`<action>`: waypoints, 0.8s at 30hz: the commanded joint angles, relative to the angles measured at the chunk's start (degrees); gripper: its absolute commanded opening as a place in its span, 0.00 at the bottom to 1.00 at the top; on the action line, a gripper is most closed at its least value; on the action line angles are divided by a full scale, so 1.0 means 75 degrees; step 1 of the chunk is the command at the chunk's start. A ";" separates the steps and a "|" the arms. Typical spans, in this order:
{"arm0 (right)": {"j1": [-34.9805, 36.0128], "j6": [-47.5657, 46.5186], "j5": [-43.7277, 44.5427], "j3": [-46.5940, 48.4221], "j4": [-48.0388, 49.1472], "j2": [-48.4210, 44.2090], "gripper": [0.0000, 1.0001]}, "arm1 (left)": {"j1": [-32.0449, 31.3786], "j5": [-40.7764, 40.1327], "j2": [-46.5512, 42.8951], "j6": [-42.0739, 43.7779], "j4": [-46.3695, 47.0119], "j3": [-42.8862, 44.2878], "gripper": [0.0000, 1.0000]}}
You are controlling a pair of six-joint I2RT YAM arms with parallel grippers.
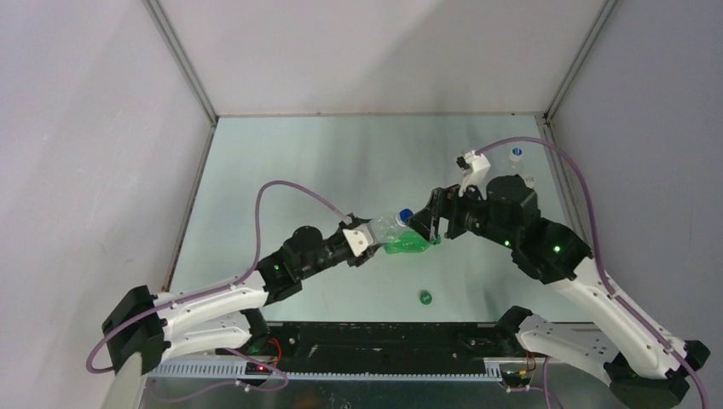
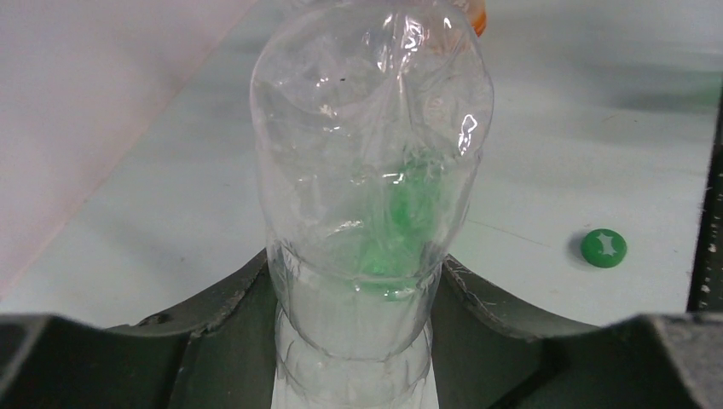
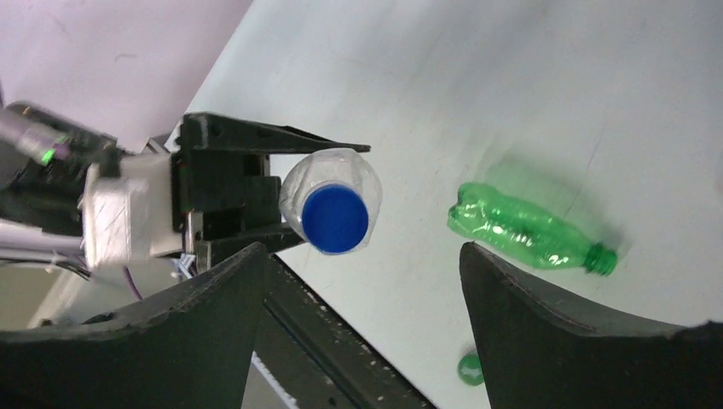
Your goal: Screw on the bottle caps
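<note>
One green cap [image 1: 425, 297] lies flat on the table [image 1: 281, 170], nearest my bases and a little right of centre, with nothing touching it. Farther in, the green bottle [image 1: 411, 245] lies on its side, its mouth bare. Just beyond it my left gripper [image 1: 375, 235] is clamped on the body of the clear bottle [image 1: 390, 225], a finger pressing each side and the neck aimed toward my right arm. The blue cap [image 1: 406, 216] sits on that neck; I cannot tell how far it is threaded. My right gripper [image 1: 433, 223] faces the cap head-on, jaws spread wide and holding nothing, fingertips just beside the cap but apart from it. At the far right, near the wall, stands another clear bottle with a blue cap [image 1: 516, 154], too small to make out further.
</note>
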 commanded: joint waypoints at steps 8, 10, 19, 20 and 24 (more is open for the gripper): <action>-0.0185 -0.6464 -0.3501 0.0039 -0.0607 -0.0937 0.84 | 0.1416 0.4437 -0.0241 -0.0779 -0.1628 0.0587 0.00; -0.0180 -0.7192 -0.3940 0.0042 -0.0796 -0.1016 0.84 | 0.1461 0.4989 -0.0220 -0.0571 -0.2150 0.0859 0.00; -0.0189 -0.8403 -0.4990 0.0045 -0.0884 -0.0867 0.74 | 0.1473 0.6137 0.0167 0.0212 -0.3882 0.1779 0.00; -0.0187 -0.8418 -0.5024 0.0040 -0.0874 -0.0828 0.73 | 0.1470 0.6190 0.0191 0.0230 -0.3917 0.1843 0.00; -0.0186 -0.8476 -0.5071 0.0043 -0.0755 -0.0744 0.66 | 0.1469 0.6254 0.0247 0.0329 -0.4117 0.1976 0.00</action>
